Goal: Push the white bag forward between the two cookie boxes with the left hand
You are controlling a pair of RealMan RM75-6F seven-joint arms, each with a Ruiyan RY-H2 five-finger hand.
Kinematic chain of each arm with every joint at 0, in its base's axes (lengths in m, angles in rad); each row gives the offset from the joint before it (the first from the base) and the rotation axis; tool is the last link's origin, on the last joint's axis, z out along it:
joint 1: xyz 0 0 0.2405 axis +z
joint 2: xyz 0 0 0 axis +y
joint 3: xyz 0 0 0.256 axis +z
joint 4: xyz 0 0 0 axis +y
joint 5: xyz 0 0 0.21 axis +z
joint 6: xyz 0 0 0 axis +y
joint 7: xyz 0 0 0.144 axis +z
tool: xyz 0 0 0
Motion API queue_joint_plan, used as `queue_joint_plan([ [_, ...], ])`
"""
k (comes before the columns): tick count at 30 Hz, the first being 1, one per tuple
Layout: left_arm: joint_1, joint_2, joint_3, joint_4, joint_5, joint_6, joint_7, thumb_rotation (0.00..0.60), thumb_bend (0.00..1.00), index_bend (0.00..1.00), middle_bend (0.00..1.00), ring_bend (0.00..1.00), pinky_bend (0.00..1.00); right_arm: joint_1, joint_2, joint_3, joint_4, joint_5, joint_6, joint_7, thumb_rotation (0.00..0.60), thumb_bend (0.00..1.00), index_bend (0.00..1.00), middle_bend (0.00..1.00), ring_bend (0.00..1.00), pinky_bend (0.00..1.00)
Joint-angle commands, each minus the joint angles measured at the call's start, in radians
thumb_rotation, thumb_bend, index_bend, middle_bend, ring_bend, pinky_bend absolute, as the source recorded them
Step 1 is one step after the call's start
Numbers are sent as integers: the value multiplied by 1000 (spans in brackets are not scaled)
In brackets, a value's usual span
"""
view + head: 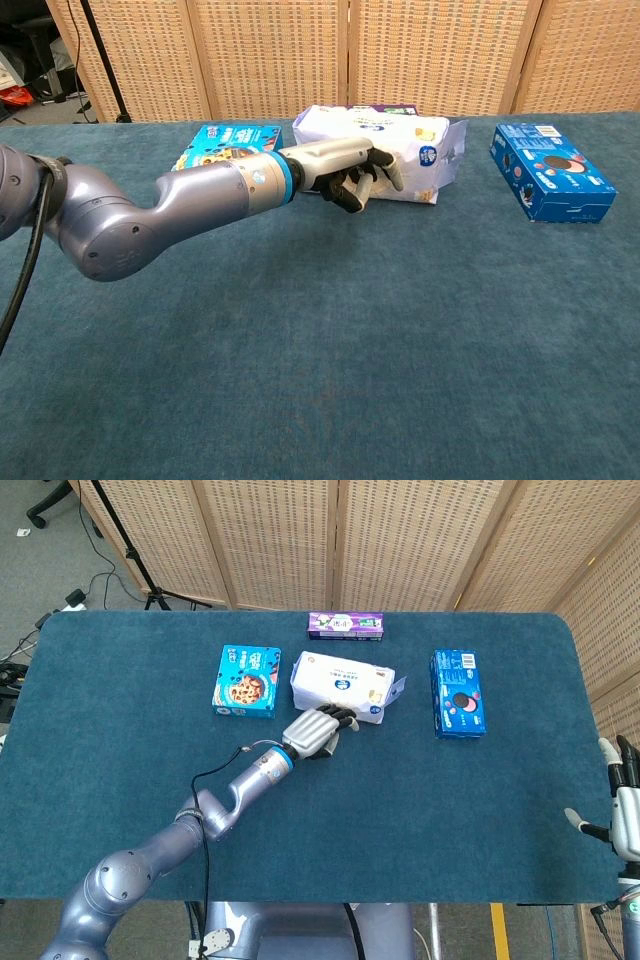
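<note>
The white bag (343, 684) (385, 150) lies flat between a light-blue cookie box (246, 681) (222, 147) on its left and a dark-blue cookie box (459, 693) (552, 184) on its right. My left hand (316, 731) (351, 171) presses its curled fingers against the bag's near side, with nothing in its grasp. At the lower right edge of the head view my right hand (624, 810) hovers with its fingers spread apart, far from the bag.
A purple box (346, 626) (362, 110) lies at the table's far edge, just behind the bag. Wicker screens stand beyond the blue table (130, 770). A tripod and cables are on the floor at the far left.
</note>
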State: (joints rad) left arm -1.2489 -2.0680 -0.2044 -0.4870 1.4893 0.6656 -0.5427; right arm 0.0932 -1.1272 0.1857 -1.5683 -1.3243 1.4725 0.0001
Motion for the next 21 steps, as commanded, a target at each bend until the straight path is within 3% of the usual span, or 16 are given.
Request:
queue_joint_plan([
  [1, -35, -30, -21, 58, -24, -20, 5, 600, 856, 309, 72, 91, 113, -1, 0, 2, 1, 4, 1, 0, 600, 0, 0, 0, 0, 0],
  [11, -39, -17, -2, 65, -11, 43, 1, 600, 852, 310, 72, 91, 113, 0, 0, 1, 0, 4, 0, -3, 600, 0, 0, 0, 0, 0],
  [18, 64, 139, 55, -141, 38, 206, -9, 600, 827, 310, 71, 91, 113, -9, 6, -4, -11, -13, 18, 7, 600, 0, 0, 0, 0, 0],
  [21, 138, 284, 82, -312, 64, 309, -31, 600, 718, 288, 37, 91, 113, -14, 11, -8, -19, -28, 30, 12, 600, 0, 0, 0, 0, 0],
])
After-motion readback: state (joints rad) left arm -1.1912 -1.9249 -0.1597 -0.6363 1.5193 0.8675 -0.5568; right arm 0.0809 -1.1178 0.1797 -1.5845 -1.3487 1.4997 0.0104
